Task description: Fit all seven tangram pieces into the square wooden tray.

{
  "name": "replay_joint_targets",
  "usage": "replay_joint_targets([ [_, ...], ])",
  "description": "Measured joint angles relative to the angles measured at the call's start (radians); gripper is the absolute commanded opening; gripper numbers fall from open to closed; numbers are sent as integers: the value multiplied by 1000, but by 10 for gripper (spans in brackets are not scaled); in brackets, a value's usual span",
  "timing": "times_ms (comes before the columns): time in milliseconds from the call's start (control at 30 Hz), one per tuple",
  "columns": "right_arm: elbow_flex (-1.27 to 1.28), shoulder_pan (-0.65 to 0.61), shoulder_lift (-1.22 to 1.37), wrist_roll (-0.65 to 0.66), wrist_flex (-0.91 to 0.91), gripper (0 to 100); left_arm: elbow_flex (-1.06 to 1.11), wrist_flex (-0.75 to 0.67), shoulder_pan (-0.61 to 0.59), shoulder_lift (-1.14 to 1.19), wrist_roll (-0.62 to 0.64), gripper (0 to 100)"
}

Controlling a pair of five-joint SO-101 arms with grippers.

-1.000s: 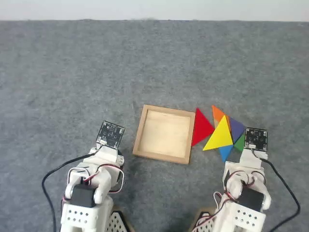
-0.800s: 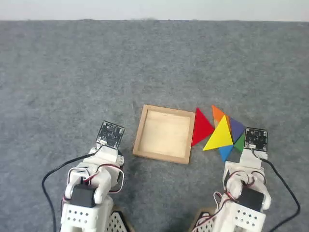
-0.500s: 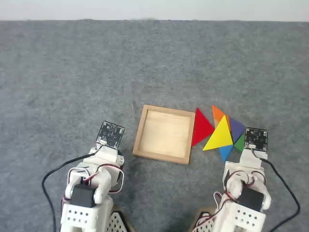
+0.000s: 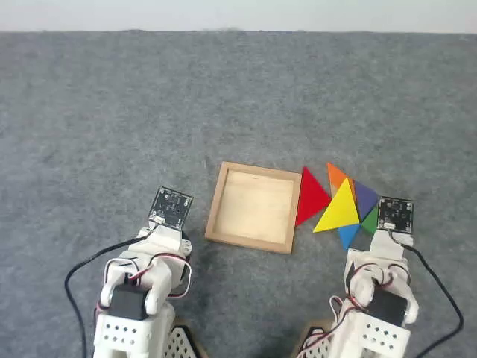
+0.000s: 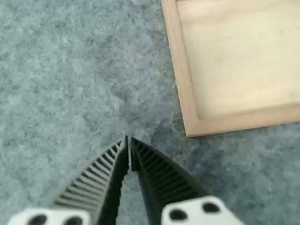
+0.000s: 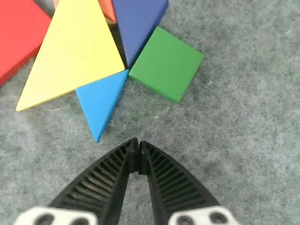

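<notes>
Right fingers [image 6: 110,176] pinched together, blue triangle [image 6: 101,101] just beyond their tips

High camera overhead, wrist cameras close above mat [image 4: 112,112], left shares tray [image 4: 216,203]

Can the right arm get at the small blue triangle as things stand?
Probably yes. The right gripper hangs shut just short of the blue triangle, with bare carpet between them, though its far edge touches the yellow triangle.
</notes>
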Motion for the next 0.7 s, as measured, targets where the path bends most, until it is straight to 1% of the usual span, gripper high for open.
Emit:
replay_joint_targets([
  [600,0,-2,0,0,0,9,0,0,0,0,0,13],
  [667,0,-6,0,2,-41,9,0,0,0,0,0,13],
  [700,0,-28,0,12,-80,9,0,0,0,0,0,13],
])
